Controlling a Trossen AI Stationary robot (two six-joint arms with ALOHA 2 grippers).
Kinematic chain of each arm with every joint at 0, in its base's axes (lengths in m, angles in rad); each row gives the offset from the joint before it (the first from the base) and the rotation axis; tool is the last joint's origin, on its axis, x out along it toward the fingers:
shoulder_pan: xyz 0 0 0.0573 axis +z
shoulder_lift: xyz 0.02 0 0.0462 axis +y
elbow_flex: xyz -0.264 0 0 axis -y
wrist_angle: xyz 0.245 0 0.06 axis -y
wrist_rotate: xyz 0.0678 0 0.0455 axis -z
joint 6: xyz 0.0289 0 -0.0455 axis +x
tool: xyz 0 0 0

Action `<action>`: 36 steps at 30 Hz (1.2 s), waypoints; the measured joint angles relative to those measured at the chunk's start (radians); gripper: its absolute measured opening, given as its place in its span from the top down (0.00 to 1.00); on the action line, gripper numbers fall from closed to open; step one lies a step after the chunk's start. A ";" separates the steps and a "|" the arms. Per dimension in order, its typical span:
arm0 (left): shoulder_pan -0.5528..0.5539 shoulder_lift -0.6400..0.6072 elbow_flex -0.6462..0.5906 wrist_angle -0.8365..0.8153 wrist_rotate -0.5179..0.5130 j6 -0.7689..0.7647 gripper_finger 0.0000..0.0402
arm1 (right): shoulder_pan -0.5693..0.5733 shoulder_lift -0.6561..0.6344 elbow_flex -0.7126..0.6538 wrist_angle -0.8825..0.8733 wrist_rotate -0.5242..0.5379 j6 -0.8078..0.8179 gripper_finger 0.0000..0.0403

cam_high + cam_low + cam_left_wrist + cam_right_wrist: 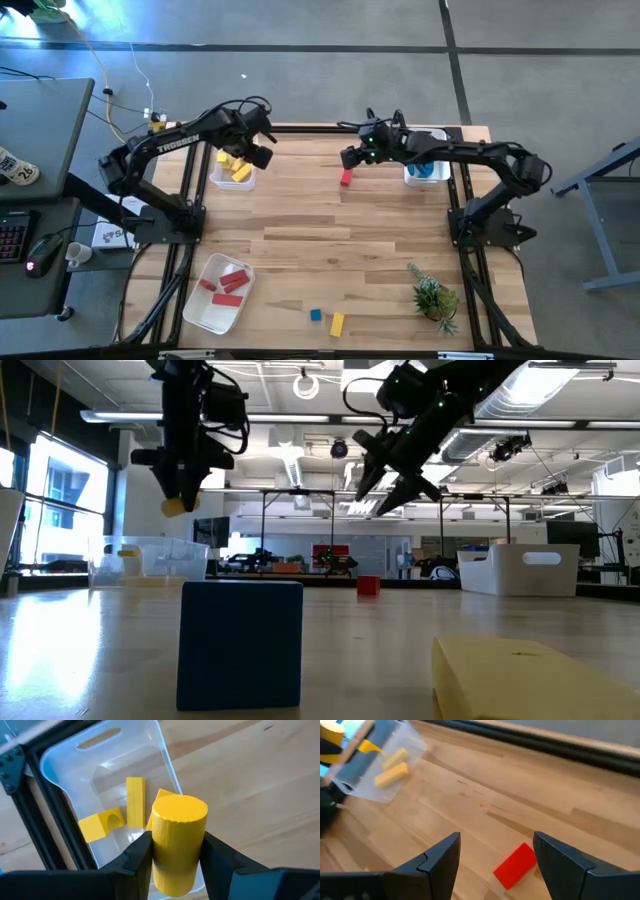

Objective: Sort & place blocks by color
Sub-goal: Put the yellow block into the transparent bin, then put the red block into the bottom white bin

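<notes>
Jaws: your left gripper [176, 865] pinches a smooth yellow cylinder [178, 842]; your right gripper [496, 857] is spread.
Below right: red block [516, 865], wooden table [470, 810].

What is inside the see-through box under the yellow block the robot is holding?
Inside the clear bin lie yellow blocks: a long bar and an arched piece. The held yellow cylinder in the left gripper hides part of another.

Yellow cylinder [179, 842] clamped upright; red block [346, 178] loose, tabletop.

Table [330, 240] – pale wood planks, smooth satin finish. Bin [100, 780] – clear glossy plastic. Cylinder [178, 840] – yellow painted wood, faint grain, matt.
</notes>
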 joint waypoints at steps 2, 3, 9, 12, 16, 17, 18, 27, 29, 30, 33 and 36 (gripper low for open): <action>0.015 0.021 0.000 -0.003 0.036 0.018 0.71 | 0.000 0.015 0.000 0.001 0.000 0.021 0.41; 0.024 0.032 0.000 -0.006 0.049 0.031 0.70 | 0.000 0.023 0.000 0.001 0.001 0.026 0.41; 0.063 0.102 0.000 -0.008 0.047 0.061 0.64 | 0.000 0.070 0.000 -0.001 0.003 0.044 0.41; 0.083 0.138 0.000 -0.008 0.044 0.080 0.62 | 0.001 0.090 0.000 -0.005 -0.007 0.045 0.41; 0.104 0.175 0.000 -0.010 0.043 0.095 0.62 | 0.001 0.100 0.000 -0.008 -0.001 0.073 0.41; 0.110 0.183 0.000 -0.010 0.044 0.095 0.62 | 0.001 0.100 0.000 -0.008 0.002 0.083 0.41; 0.113 0.190 0.000 -0.010 0.043 0.095 0.62 | 0.001 0.100 0.000 -0.005 0.005 0.092 0.41; 0.127 0.201 0.000 -0.013 0.054 0.178 0.62 | 0.001 0.125 0.000 0.003 0.026 0.182 0.41; 0.127 0.196 0.000 -0.016 0.057 0.196 0.62 | 0.001 0.142 0.000 0.003 0.019 0.191 0.41; 0.127 0.193 0.000 -0.016 0.059 0.199 0.62 | 0.001 0.152 0.000 0.003 0.012 0.200 0.41; 0.120 0.179 0.000 -0.016 0.060 0.199 0.62 | 0.001 0.178 0.000 0.003 -0.011 0.208 0.41; 0.111 0.157 0.000 -0.015 0.071 0.199 0.62 | 0.001 0.206 0.000 0.005 -0.038 0.226 0.41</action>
